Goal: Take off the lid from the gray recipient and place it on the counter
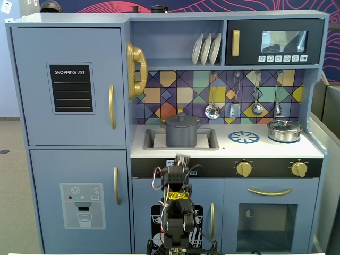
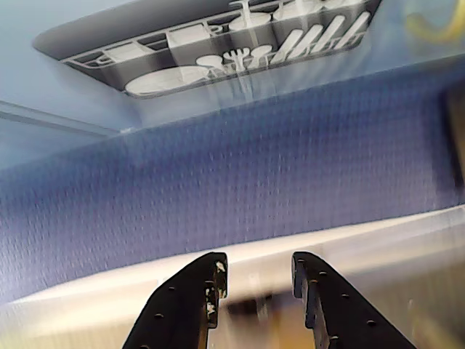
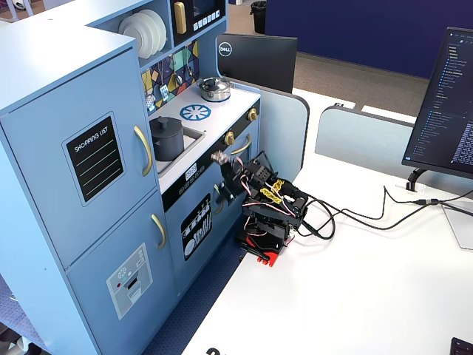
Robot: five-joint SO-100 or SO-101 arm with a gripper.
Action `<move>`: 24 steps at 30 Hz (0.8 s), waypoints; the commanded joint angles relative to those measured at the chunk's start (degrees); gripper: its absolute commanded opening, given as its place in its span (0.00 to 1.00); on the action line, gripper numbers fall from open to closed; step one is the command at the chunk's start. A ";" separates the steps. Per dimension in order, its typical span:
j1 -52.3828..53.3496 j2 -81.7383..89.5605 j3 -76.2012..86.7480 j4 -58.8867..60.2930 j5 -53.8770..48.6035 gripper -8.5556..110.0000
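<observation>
Arm folded low at frame bottom-centre in a fixed view, jaws (image 2: 258,280) narrowly parted, holding nothing, prob. parked pre-reach. Lid (image 1: 181,119) sits on gray pot (image 1: 181,136) in sink basin (image 1: 207,139), mid-frame. Worktop (image 1: 276,149) bare right of basin: drop spot, I'd guess.
</observation>
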State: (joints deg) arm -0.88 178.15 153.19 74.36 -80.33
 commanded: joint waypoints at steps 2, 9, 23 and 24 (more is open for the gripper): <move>-0.09 -5.45 -19.07 -4.75 -1.76 0.07; 0.18 -12.74 -33.40 -21.09 -3.96 0.07; 3.34 -18.37 -30.67 -47.11 -7.91 0.19; 3.52 -19.42 -31.11 -47.72 -7.91 0.20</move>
State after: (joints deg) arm 1.05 161.89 124.10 30.32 -87.54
